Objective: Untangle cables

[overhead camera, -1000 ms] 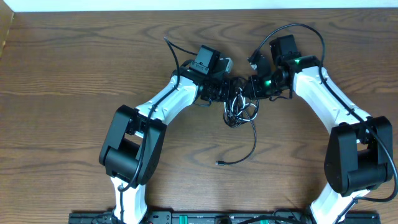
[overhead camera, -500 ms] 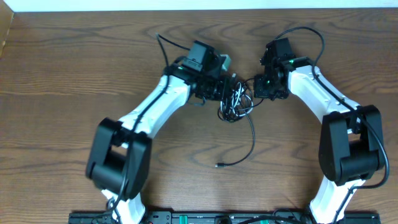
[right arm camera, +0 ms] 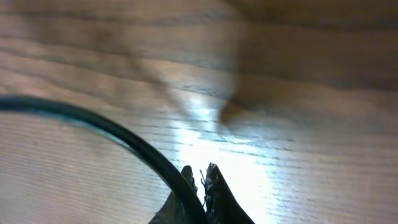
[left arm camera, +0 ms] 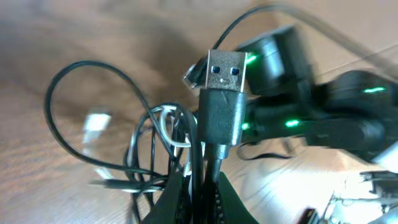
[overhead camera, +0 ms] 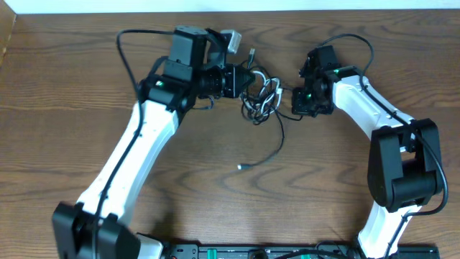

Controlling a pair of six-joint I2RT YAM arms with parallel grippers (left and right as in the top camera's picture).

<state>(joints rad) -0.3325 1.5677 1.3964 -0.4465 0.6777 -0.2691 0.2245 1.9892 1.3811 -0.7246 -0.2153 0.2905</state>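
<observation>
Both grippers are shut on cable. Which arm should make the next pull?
Probably left. The left gripper pinches a cable just below its USB plug, tangle bunched beside it. The right gripper holds one black strand aside, fit to anchor.

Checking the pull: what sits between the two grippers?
The knotted cables lie between the left gripper and right gripper, as the overhead view shows.

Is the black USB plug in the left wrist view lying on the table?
No, the USB plug sticks up in the air, its cable pinched in the left hand.
</observation>
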